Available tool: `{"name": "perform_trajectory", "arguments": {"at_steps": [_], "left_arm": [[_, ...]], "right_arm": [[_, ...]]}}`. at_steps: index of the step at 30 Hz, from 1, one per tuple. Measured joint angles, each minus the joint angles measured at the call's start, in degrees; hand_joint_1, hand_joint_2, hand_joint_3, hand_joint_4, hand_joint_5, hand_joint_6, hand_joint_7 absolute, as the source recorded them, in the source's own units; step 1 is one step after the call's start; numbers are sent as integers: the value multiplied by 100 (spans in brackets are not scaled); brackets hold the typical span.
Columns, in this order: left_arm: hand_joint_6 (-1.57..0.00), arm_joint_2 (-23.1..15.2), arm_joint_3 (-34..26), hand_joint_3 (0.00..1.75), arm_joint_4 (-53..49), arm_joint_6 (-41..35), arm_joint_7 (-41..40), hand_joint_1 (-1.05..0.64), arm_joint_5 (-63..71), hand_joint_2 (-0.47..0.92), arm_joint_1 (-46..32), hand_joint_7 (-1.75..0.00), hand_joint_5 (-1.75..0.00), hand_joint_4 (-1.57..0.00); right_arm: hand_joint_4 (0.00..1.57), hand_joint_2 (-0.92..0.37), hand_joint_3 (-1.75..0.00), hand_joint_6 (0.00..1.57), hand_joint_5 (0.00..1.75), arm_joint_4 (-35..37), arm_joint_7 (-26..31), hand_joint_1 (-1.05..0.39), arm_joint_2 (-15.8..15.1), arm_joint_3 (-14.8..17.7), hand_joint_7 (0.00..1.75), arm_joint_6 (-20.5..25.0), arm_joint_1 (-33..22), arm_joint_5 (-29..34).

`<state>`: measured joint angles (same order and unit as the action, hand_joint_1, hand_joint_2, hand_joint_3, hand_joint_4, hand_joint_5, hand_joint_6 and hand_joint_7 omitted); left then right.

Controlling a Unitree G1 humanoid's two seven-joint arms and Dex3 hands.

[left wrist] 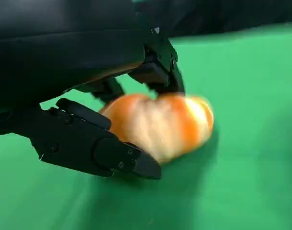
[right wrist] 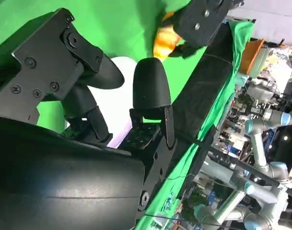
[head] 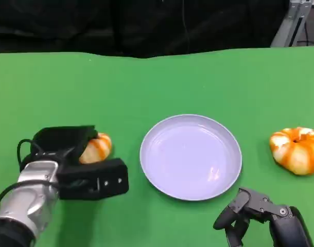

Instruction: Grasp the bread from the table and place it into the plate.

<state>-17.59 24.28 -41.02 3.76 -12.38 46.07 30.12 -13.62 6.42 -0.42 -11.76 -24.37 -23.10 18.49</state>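
Left hand (head: 80, 162): fingers closing around the bread (head: 97, 147) (orange-and-cream striped roll), which sits on the green table (head: 162, 82) left of its centre, just left of the plate (head: 191, 156). Right hand (head: 260, 216): near edge, right of centre, fingers curled inward, holding nothing. Second bread (head: 297, 150): near the right edge, well apart from the plate. No legible writing.
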Motion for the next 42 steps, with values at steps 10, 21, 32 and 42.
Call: {"name": "perform_trajectory", "arguments": {"at_steps": [10,21,32,42], "left_arm": [[-68,-163,6,110,429,815,-1233,-16,16,47,-131,-175,-175,-86],[-73,-131,-110,134,1494,1076,-1218,-15,-112,34,-262,-169,-175,-90],[-77,477,198,125,1710,1268,-712,-18,-119,37,-127,-161,-175,-88],[-69,1195,564,116,626,1373,-675,-19,-116,39,446,-174,-175,-84]], "right_arm": [[84,-28,-137,85,167,-74,3,0,24,-24,129,48,-15,-5],[84,-27,-139,85,165,-72,30,4,55,-55,129,32,-26,42],[83,-29,-136,85,165,-137,35,0,47,-55,128,33,-141,146],[81,-29,-137,84,167,-166,14,-1,51,-70,128,33,-235,99]]}}
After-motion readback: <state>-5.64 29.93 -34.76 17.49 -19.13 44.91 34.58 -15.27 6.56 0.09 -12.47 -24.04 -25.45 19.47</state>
